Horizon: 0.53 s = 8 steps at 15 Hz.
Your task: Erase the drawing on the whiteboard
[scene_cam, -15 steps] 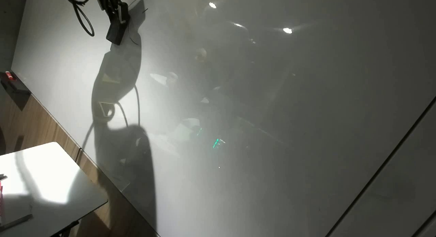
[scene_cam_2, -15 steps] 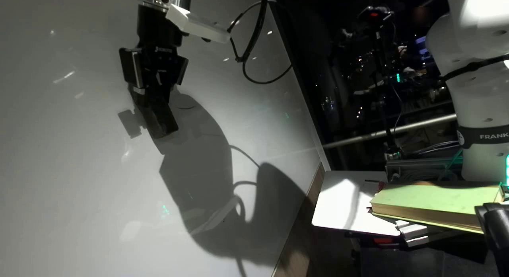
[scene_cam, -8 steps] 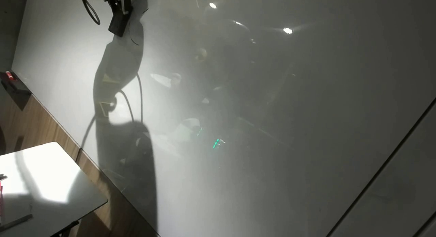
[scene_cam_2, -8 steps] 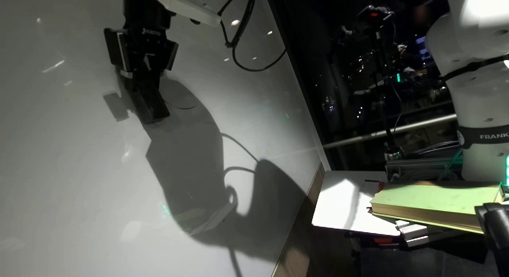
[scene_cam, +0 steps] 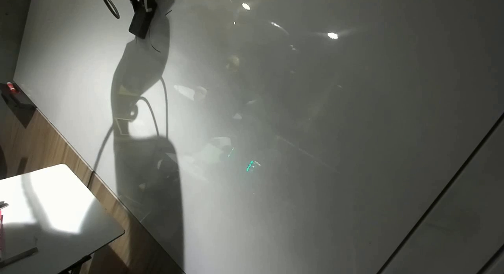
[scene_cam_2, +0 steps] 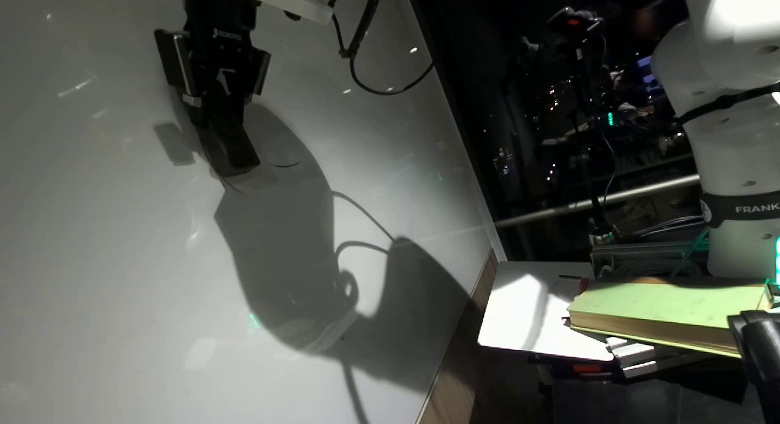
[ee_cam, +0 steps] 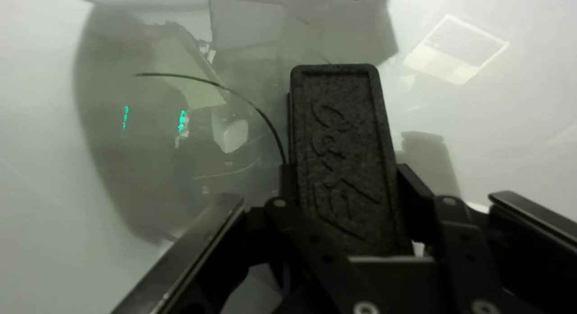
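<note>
Black gripper (ee_cam: 348, 187) clasps a dark eraser (ee_cam: 342, 138) near the drawing's (ee_cam: 219, 85) thin lines on the whiteboard (scene_cam: 275, 211). A red item (scene_cam: 11, 87) sits at a dark tray (scene_cam: 22, 99), inside or atop unclear.

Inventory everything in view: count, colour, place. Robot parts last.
Glossy flat whiteboard: one, whitish, all views
Thin marker strokes: at least three, dark, on whiteboard
Rectangular lettered eraser: one, dark grey, at whiteboard
Flat table: one, white, beside whiteboard
Oblong block: one, green, partly hiding table
Boxy ledge: one, black, whiteboard corner
Small cylinder: one, red/white, on ledge
Woodgrain surface: one, brown, bordering whiteboard
Remainder: unclear, uncounted
Robotiq claw: one, black, shut on eraser
Looped cable: at least one, black, beside claw
Jointed arm: one, white, behind block
</note>
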Tool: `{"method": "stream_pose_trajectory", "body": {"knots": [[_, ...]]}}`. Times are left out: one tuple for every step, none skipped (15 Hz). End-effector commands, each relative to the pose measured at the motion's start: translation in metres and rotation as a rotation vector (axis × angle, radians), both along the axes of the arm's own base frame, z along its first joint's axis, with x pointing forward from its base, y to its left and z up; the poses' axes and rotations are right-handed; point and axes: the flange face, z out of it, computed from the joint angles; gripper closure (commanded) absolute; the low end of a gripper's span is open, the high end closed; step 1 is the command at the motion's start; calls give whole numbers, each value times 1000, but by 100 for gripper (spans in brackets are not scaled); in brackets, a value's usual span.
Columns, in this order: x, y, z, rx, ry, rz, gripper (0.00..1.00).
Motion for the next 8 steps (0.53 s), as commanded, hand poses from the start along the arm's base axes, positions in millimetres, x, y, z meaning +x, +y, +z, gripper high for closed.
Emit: {"method": "stream_pose_trajectory", "body": {"knots": [[45,-15,8,9,-76,-7,70],[44,-10,3,9,-72,-1,70],[43,-4,0,7,-71,3,70],[42,0,-1,4,-73,3,70],[41,3,-2,3,-75,1,70],[40,7,-2,2,-77,-1,70],[38,12,-2,-2,-80,-2,70],[35,17,-3,-7,-81,-1,70]]}}
